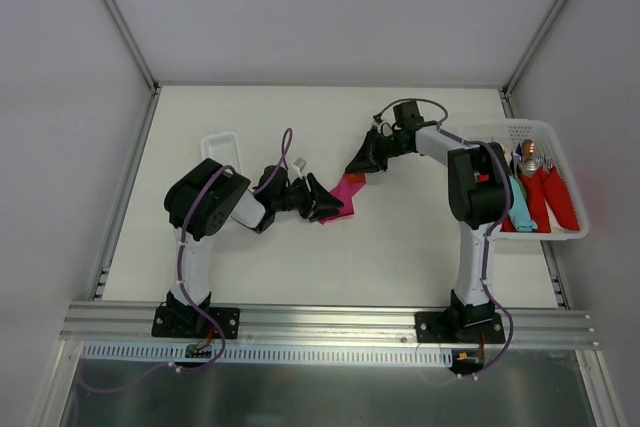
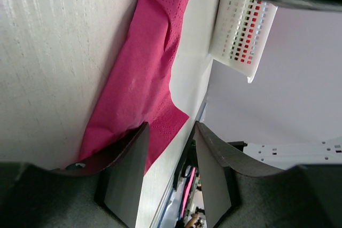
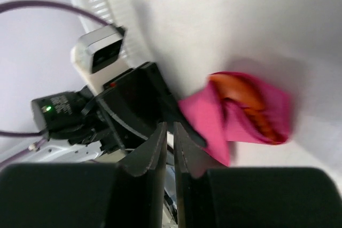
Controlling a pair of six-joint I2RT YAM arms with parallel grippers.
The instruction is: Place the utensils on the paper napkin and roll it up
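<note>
The paper napkin [image 1: 343, 194] lies about the middle of the counter [image 1: 400, 247], well apart from every edge. It is folded over into a long magenta strip slanting between the two claws. In the right wrist view the fold gapes at one end, and the orange utensils [image 3: 241, 92] show inside it, wrapped by the pink paper. Only curved orange stretches can be seen, so spoon and fork cannot be told apart. From above, a small orange tip [image 1: 357, 178] shows at the napkin's far end, just beside the right claw [image 1: 362, 160]. That claw's fingers [image 3: 155, 148] are pressed nearly together, with only a thin slit between them and nothing visible in it. Their tips are just beside the napkin's far end. The left claw [image 2: 171, 132] is at the strip's other end, its fingers [image 2: 128, 169] spread with a clear gap. One finger touches the napkin's end, and a loose corner of the paper reaches toward the gap without being pinched. At the counter's right edge stands a white perforated basket [image 1: 562, 231] holding red bundles [image 1: 545, 199] and a teal bundle [image 1: 519, 205]. A small white tray [image 1: 220, 141] sits toward the far left corner.
</note>
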